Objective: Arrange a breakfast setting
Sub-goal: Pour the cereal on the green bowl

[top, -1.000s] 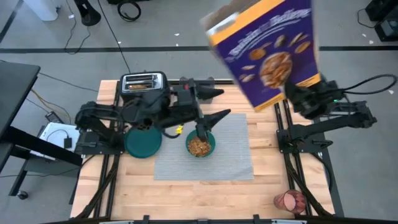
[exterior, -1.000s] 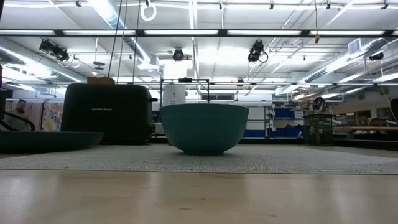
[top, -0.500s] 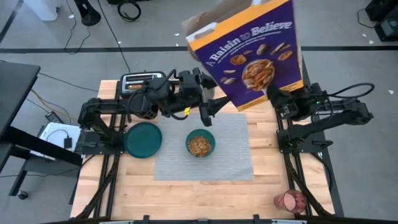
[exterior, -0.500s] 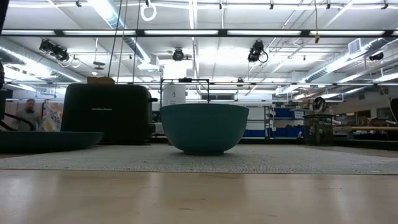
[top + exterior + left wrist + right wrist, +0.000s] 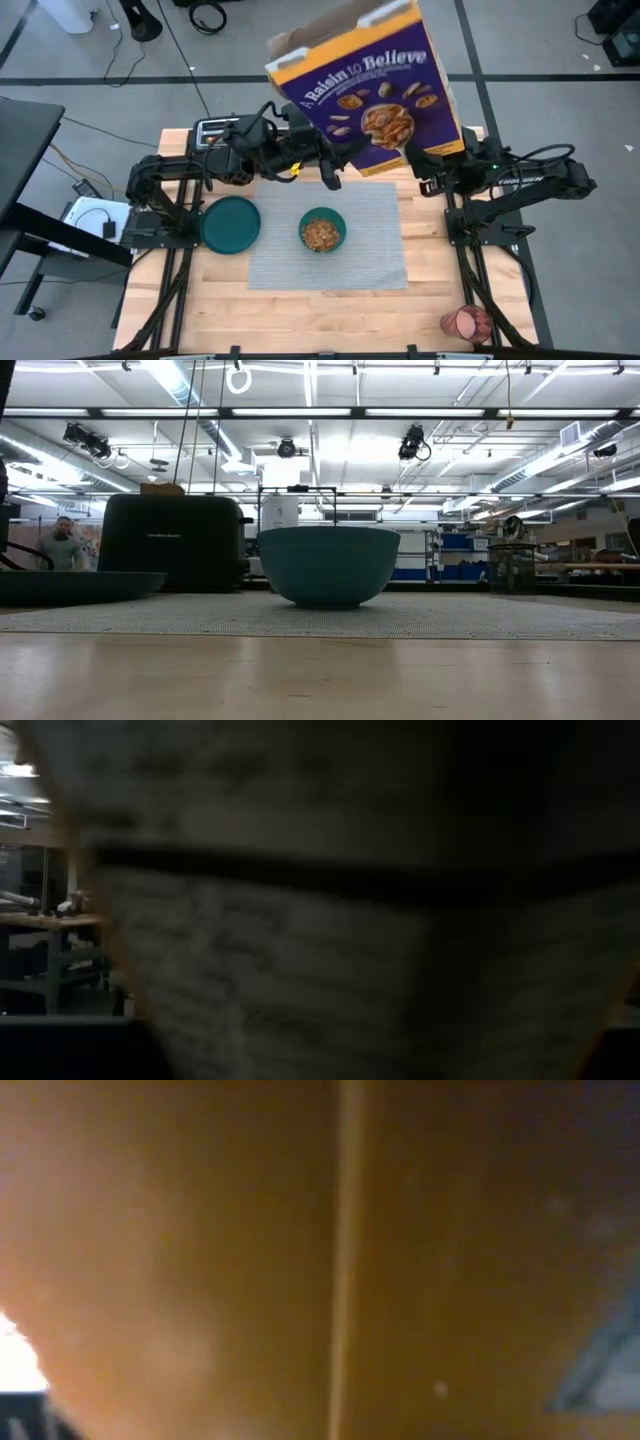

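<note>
Right gripper (image 5: 428, 172): it holds the big purple cereal box (image 5: 365, 95) by its bottom edge, jaws pinched on it.
Left gripper (image 5: 335, 165): just beside the box's lower left corner; its jaws are spread.
Bowl (image 5: 322, 229): on the grey placemat (image 5: 375, 235), below both jaws. The high view shows cereal in it; the low view shows only its teal side (image 5: 327, 565).
Plate (image 5: 230, 223): on bare wood, left of the mat.
Change: the box has slid left, and the left gripper has moved from above the bowl toward the box.
Room: the mat's near half is bare.

The teal bowl (image 5: 323, 231), holding brown cereal, sits upright on the grey ribbed placemat (image 5: 370, 250). The teal plate (image 5: 231, 224) lies empty just beside the mat.
</note>
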